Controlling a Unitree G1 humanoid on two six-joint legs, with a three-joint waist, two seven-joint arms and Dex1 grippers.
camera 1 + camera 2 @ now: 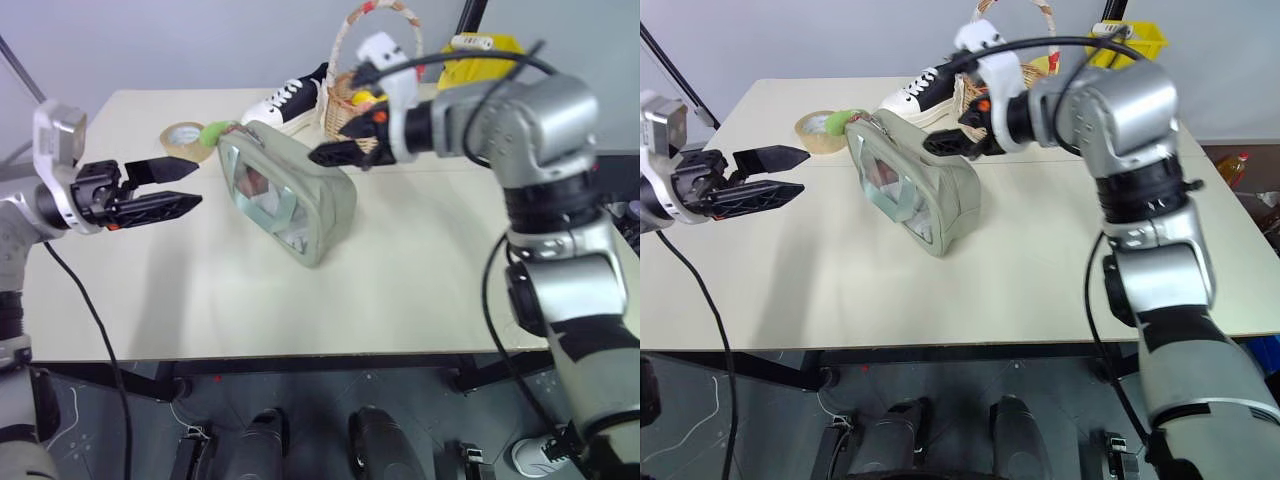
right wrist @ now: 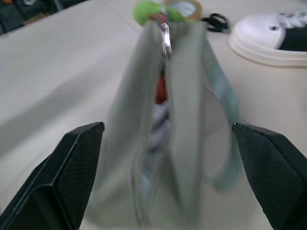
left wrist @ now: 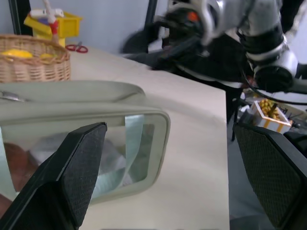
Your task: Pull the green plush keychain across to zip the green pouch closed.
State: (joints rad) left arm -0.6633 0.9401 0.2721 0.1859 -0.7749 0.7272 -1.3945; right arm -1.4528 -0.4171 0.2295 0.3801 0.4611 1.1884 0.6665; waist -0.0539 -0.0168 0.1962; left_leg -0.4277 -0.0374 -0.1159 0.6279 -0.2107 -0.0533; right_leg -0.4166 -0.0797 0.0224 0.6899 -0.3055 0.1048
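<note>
Green pouch [image 1: 288, 195] standing on edge, long axis running diagonally, green plush keychain [image 1: 214, 131] at far end; left gripper [image 1: 178, 188] and right gripper [image 1: 330, 153] spread wide, gripping nothing.

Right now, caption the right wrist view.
Open right gripper faces unzipped sage-green pouch, lime plush keychain at far end.

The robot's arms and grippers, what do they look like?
Silver-grey jointed shells with black bands, black cables looping alongside. The left gripper and right gripper each have two flat black fingers with textured pads, on black bodies with white camera mounts and small orange marks.
</note>
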